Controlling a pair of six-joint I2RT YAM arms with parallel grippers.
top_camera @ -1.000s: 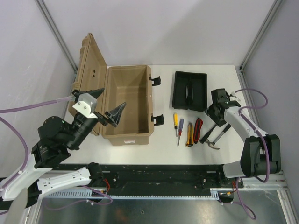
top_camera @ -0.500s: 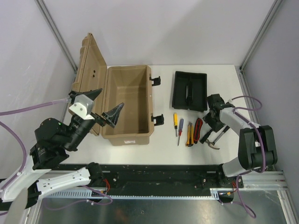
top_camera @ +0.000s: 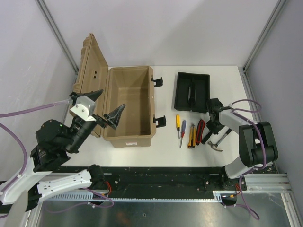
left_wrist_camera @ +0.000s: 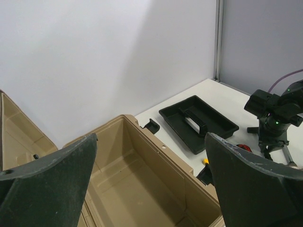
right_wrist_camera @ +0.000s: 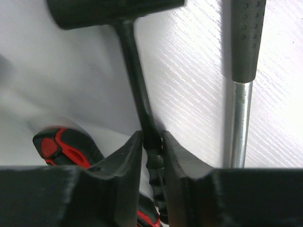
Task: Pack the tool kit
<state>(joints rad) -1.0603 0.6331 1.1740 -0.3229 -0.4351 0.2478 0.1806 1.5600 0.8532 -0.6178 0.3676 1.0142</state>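
Observation:
The tan tool kit case (top_camera: 152, 101) stands open on the table's left, its lid (top_camera: 92, 71) upright and the box empty. My left gripper (top_camera: 106, 105) hovers open over its near left side; in the left wrist view the gripper (left_wrist_camera: 150, 139) looks into the bare case (left_wrist_camera: 156, 165). To the case's right lie two screwdrivers (top_camera: 180, 125), a yellow knife (top_camera: 192, 136), a red-black utility knife and two hammers. My right gripper (top_camera: 211, 127) is down on them. Its jaws (right_wrist_camera: 152, 142) are shut on the black hammer's handle (right_wrist_camera: 137, 94), beside the red-black knife.
A black insert tray (top_camera: 192, 91) lies behind the tools at the back right. The second hammer (right_wrist_camera: 241, 118), with a silver shaft, lies just right of the gripped one. The case's black latches (top_camera: 161, 121) stick out toward the tools.
My right gripper has come down toward the tools and closed its jaws on the black hammer's handle. The left arm has shifted slightly and stays open.

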